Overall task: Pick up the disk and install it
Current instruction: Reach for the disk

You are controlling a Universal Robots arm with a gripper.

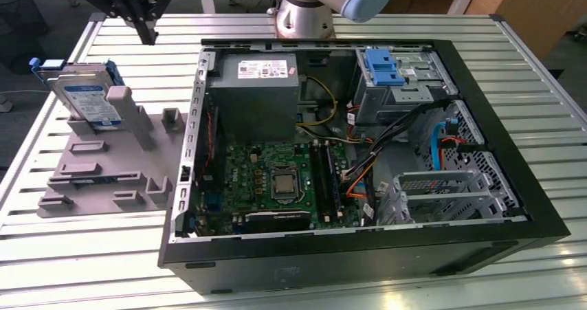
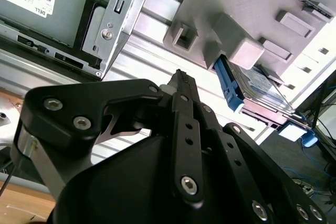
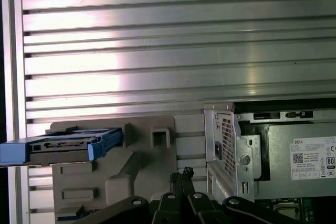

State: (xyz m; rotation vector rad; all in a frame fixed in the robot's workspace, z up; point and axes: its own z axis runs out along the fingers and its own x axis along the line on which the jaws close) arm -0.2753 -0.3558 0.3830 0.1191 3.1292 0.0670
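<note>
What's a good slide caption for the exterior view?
Closed claw hovers near the disk, which leans in a grey holder beside the open computer case.

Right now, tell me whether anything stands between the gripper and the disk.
Nothing visible does. The gripper hangs over the table, apart from the disk, with open air between them. The disk stands tilted in the grey holder, whose upright post covers part of its labelled face.

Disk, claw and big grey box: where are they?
disk (image 1: 87, 98): exterior view, on its white-and-blue label.
claw (image 1: 147, 38): exterior view, between its fingertips.
grey box (image 1: 252, 107): exterior view, on its bare grey face.
</note>
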